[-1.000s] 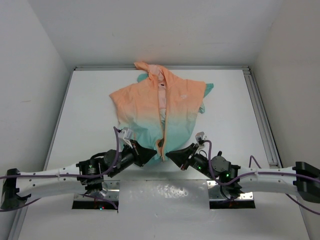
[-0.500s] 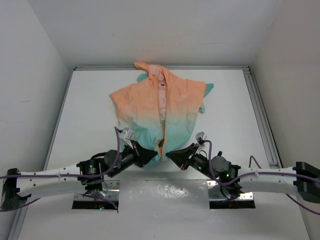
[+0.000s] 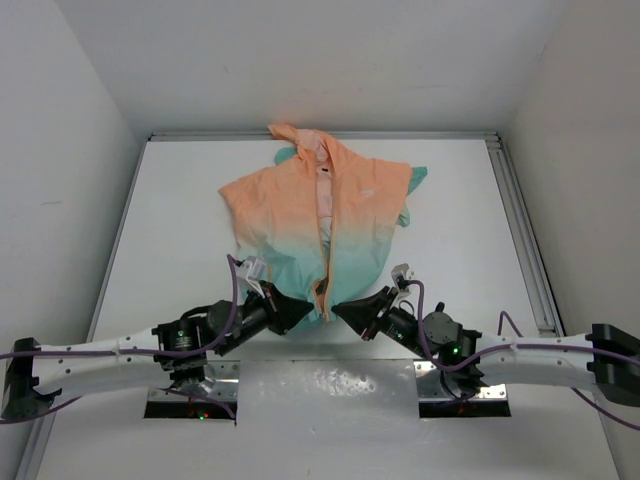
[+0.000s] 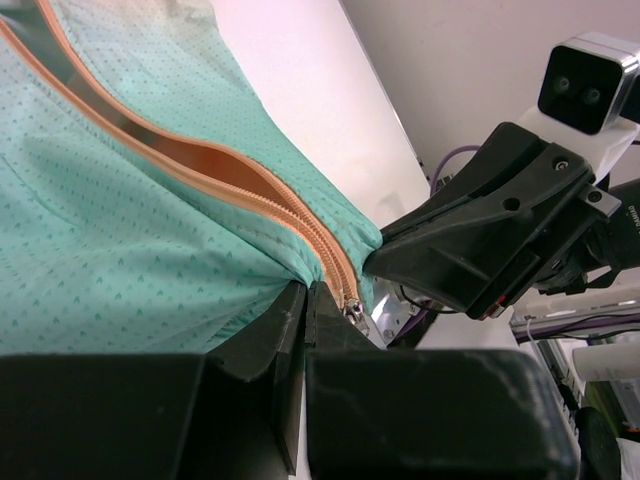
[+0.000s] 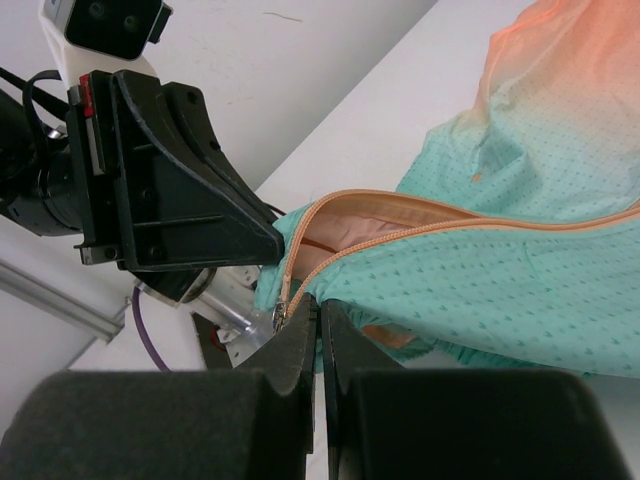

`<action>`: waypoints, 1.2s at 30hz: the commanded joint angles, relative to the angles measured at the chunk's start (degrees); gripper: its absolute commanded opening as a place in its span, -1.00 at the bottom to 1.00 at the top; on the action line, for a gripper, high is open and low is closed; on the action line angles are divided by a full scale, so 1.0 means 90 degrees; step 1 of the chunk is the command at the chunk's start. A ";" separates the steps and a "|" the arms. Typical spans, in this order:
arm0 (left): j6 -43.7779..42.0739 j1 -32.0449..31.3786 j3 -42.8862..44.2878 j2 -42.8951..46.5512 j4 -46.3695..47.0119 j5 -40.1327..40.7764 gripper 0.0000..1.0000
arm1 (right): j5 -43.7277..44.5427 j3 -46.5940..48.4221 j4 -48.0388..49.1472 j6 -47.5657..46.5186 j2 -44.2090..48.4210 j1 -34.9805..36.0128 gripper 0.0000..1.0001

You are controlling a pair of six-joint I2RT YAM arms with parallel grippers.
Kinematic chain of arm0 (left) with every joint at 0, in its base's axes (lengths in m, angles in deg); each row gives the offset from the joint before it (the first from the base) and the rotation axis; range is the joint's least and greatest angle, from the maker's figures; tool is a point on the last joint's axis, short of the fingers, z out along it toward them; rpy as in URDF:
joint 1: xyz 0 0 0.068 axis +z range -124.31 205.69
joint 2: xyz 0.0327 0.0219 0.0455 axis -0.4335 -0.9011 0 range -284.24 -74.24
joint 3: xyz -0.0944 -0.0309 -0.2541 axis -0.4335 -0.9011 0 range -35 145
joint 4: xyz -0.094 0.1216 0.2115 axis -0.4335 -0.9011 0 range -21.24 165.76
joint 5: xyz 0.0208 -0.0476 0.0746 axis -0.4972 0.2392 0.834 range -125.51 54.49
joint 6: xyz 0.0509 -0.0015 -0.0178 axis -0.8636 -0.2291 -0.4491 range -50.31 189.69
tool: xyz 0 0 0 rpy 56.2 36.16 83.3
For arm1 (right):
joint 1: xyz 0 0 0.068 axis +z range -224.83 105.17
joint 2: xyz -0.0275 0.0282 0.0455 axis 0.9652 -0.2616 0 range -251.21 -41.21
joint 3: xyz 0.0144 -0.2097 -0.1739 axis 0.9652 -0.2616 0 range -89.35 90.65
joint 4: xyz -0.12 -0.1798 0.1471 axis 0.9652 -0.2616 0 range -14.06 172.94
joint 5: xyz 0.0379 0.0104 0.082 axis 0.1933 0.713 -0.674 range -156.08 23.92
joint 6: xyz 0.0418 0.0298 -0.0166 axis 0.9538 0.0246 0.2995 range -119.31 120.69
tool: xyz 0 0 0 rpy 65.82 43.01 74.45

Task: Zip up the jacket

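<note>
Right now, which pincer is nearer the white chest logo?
Right. The right pincer pinches the jacket hem on the white chest logo's side of the zipper; the left pincer pinches it across the zipper.

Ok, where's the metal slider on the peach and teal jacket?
The metal zipper slider sits at the near hem of the peach and teal jacket, low centre in the top view, between the left gripper and right gripper.
</note>
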 commanded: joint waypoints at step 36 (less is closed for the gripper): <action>0.0179 -0.0046 -0.0117 -0.0079 0.0493 -0.0341 -1.00 | 0.0028 -0.0327 0.0500 -0.0230 -0.0226 0.0020 -1.00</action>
